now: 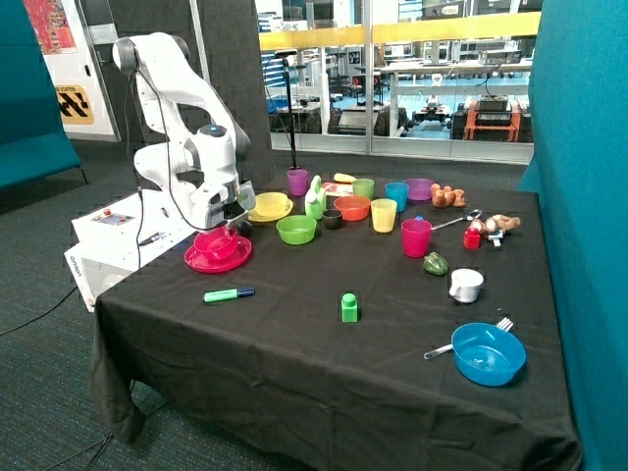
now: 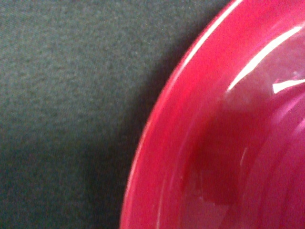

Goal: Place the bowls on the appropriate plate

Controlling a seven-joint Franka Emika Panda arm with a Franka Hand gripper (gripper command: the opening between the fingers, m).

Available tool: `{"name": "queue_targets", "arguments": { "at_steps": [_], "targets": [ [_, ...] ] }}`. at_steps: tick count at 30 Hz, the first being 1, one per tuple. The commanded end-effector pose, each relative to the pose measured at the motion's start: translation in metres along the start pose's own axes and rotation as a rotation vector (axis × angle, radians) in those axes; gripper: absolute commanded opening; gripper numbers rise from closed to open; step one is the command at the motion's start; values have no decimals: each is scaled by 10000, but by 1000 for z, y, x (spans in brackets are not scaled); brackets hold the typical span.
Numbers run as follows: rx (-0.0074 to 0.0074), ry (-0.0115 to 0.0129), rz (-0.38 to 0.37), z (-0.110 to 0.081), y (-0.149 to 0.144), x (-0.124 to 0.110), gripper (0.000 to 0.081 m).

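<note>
A red-pink bowl (image 1: 218,245) is held over a red-pink plate (image 1: 200,261) near the table corner below the arm. My gripper (image 1: 232,226) holds the bowl by its far rim. The wrist view is filled by the curved glossy rim of the red-pink plate (image 2: 162,157) against the black cloth (image 2: 62,95). A yellow bowl (image 1: 271,203) sits on a yellow plate (image 1: 257,215) just behind the gripper.
A lime-green bowl (image 1: 296,229), an orange bowl (image 1: 351,207) and several coloured cups stand in a row at the back. A green marker (image 1: 228,293) and a green block (image 1: 349,307) lie mid-table. A blue bowl (image 1: 488,353) with a fork sits at the front corner.
</note>
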State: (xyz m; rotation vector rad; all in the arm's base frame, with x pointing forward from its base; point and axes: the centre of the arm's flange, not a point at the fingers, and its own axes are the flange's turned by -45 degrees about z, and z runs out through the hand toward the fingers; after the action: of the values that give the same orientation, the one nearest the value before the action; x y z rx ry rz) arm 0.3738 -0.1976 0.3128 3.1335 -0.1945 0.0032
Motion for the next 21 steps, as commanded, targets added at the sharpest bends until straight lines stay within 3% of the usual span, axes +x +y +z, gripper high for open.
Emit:
{"name": "queue_targets", "arguments": {
  "at_steps": [1, 3, 6, 9, 11, 17, 21],
  "targets": [
    [19, -22, -299, 9, -2, 2, 0],
    [19, -22, -365, 10, -4, 2, 0],
    [19, -21, -428, 12, -7, 2, 241],
    [19, -21, -523, 14, -9, 0, 428],
    [19, -21, -573, 14, -10, -1, 504],
    [19, -21, -592, 14, -9, -8, 622],
    [19, -21, -569, 13, -7, -11, 648]
  ]
}}
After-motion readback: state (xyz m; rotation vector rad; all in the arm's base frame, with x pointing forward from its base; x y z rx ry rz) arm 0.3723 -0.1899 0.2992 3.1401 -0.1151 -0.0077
